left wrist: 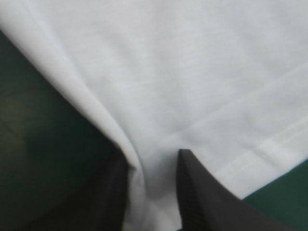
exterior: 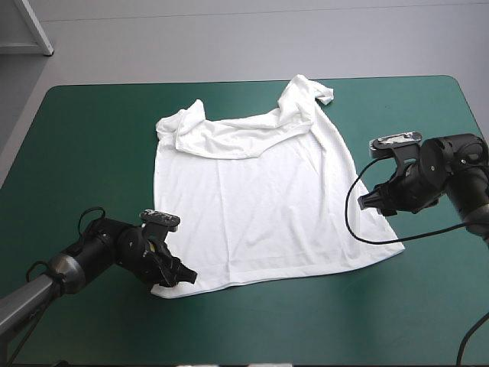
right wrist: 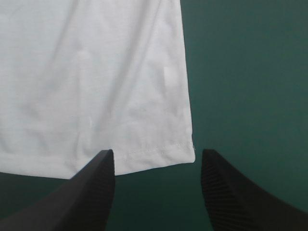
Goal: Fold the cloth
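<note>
Plainly, left gripper (exterior: pixel 186 277) is closing on a T-shirt (exterior: pixel 256 199) corner.

The white short-sleeved T-shirt (exterior: pixel 260 199) lies on the teal-green cover (exterior: pixel 92 153) (collar farthest), left gripper (exterior: pixel 187 277) at its near-left corner, right gripper (exterior: pixel 367 202) beside its right edge.

Soft matt cloth T-shirt (exterior: pixel 260 199) on smooth matt teal-green cover (exterior: pixel 92 153).

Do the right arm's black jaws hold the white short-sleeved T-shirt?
No, the jaws stand wide apart, and the T-shirt lies loose, a hem corner between their tips.
</note>
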Action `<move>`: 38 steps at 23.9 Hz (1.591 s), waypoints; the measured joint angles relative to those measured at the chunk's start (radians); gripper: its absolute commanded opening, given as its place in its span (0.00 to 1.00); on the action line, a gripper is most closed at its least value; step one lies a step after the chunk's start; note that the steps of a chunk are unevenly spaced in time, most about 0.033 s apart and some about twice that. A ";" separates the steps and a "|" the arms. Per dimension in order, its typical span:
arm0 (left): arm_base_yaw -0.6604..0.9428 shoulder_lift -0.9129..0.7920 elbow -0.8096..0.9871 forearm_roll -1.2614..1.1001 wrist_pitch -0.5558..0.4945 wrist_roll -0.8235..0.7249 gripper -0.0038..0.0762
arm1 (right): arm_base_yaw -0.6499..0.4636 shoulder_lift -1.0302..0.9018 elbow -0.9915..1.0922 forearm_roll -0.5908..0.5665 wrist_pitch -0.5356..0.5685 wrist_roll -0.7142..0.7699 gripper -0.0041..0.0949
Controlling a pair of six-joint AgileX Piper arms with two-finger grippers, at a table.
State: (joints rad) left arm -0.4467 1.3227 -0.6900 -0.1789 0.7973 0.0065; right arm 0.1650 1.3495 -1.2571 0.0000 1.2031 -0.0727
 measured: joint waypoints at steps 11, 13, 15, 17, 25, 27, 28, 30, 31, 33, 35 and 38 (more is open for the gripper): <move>-0.035 -0.003 -0.003 0.060 0.019 -0.020 0.07 | 0.000 0.001 0.200 -0.020 -0.114 0.036 0.56; -0.035 -0.014 -0.010 0.087 0.040 -0.026 0.07 | 0.000 0.009 0.224 -0.017 -0.138 0.036 0.56; -0.035 -0.033 -0.017 0.105 0.057 -0.033 0.07 | 0.000 0.024 0.234 -0.018 -0.153 0.036 0.56; -0.035 -0.055 -0.022 0.119 0.070 -0.040 0.07 | 0.000 0.046 0.237 -0.018 -0.168 0.036 0.56; -0.035 -0.112 -0.022 0.145 0.099 -0.065 0.07 | 0.000 0.221 0.237 -0.033 -0.232 0.043 0.56; -0.035 -0.119 -0.022 0.161 0.100 -0.073 0.07 | 0.000 0.255 0.235 -0.027 -0.233 0.045 0.56; -0.035 -0.119 -0.022 0.163 0.100 -0.077 0.07 | 0.000 0.259 0.232 -0.024 -0.231 0.045 0.55; -0.035 -0.119 -0.022 0.171 0.100 -0.084 0.07 | 0.000 0.262 0.233 -0.021 -0.231 0.045 0.44; -0.035 -0.119 -0.022 0.173 0.100 -0.087 0.07 | 0.000 0.264 0.232 -0.014 -0.228 0.045 0.36; -0.035 -0.119 -0.022 0.179 0.099 -0.090 0.07 | 0.000 0.264 0.232 0.000 -0.228 0.046 0.18; -0.035 -0.119 -0.022 0.179 0.096 -0.092 0.07 | 0.000 0.265 0.232 0.000 -0.235 0.042 0.02; -0.035 -0.119 -0.022 0.179 0.094 -0.098 0.07 | -0.002 0.265 0.240 0.000 -0.246 0.018 0.02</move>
State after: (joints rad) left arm -0.4813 1.2033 -0.7123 0.0000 0.8912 -0.0914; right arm 0.1628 1.6145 -1.0176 0.0000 0.9570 -0.0551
